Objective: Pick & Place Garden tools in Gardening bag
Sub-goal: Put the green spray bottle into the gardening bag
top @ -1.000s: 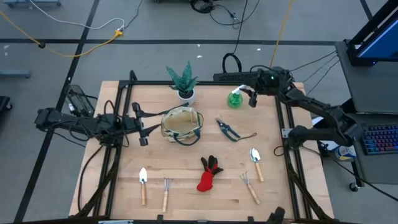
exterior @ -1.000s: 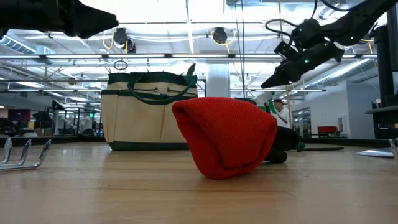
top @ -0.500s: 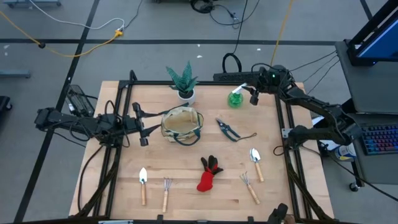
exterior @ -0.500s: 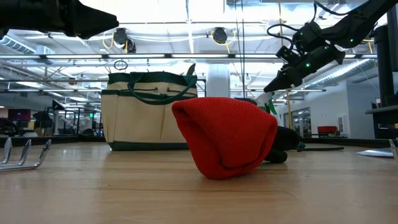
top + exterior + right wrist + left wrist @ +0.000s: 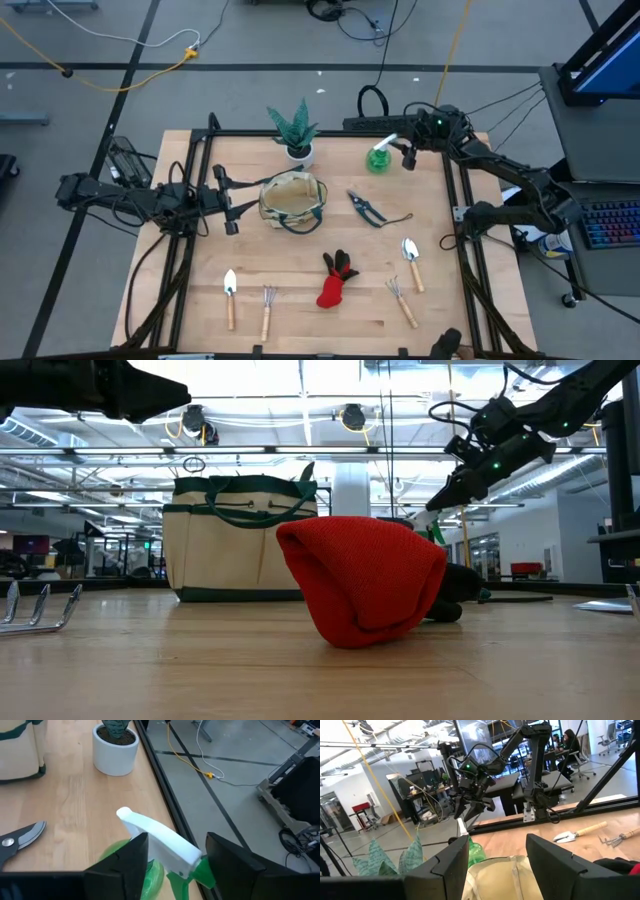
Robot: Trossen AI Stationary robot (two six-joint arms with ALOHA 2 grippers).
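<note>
The green spray bottle [image 5: 378,158] stands upright on its base at the table's far right, its white head [image 5: 160,842] pointing away from the plant. My right gripper [image 5: 175,855] is open, with a finger on either side of that head [image 5: 402,155]. The beige gardening bag [image 5: 293,200] stands mid-table. My left gripper [image 5: 238,198] hovers open and empty just left of it. Lying flat on the table are the grey pruning shears [image 5: 368,208], the red-and-black glove [image 5: 335,278], two trowels [image 5: 411,260] [image 5: 230,295] and two hand rakes [image 5: 267,310] [image 5: 400,298]. My right gripper has its fingers [image 5: 220,855] either side of the spray bottle's white head [image 5: 165,847], coming from the table's right and slanting down. Whether they touch it I cannot tell. The bottle stands upright on the table.
A spiky green plant in a white pot [image 5: 296,135] stands at the far edge between bag and bottle. A black frame rail [image 5: 452,200] runs along the table's right side, close to the bottle. Bare wood lies between the bag and the near row of tools.
In the low view my right gripper's outline above the spray bottle has come down a little. The bottle itself has not moved.
</note>
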